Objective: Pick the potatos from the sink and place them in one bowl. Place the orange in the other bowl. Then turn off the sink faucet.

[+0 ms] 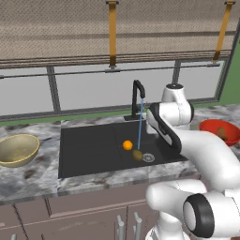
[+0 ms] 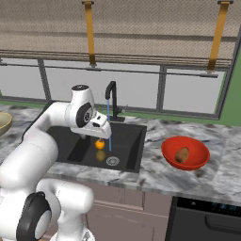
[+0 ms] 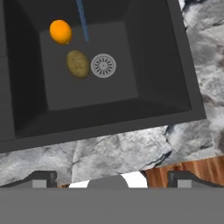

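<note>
The black sink point(image 1: 89, 150) point(image 3: 109, 92) holds the orange point(image 1: 127, 145) point(image 2: 100, 144) point(image 3: 60, 31) and an olive-brown potato point(image 1: 137, 154) point(image 2: 100, 155) point(image 3: 78, 64) beside the round drain point(image 3: 103, 65). A reddish-brown potato point(image 2: 182, 154) point(image 1: 222, 133) lies in the red bowl point(image 2: 200, 149) point(image 1: 211, 125) on the right counter. The tan-yellow bowl point(image 1: 16, 149) stands left of the sink with nothing in it. Water point(image 3: 82, 22) runs from the black faucet point(image 1: 138, 93) point(image 2: 111, 94). My gripper point(image 3: 113, 179) hangs open above the sink's near right side, holding nothing.
Grey marbled counter point(image 3: 131, 148) surrounds the basin, with windows behind it. A dark appliance front point(image 2: 207, 216) sits below the counter at the right. My white arm point(image 1: 197, 150) crosses in front of the sink's right edge.
</note>
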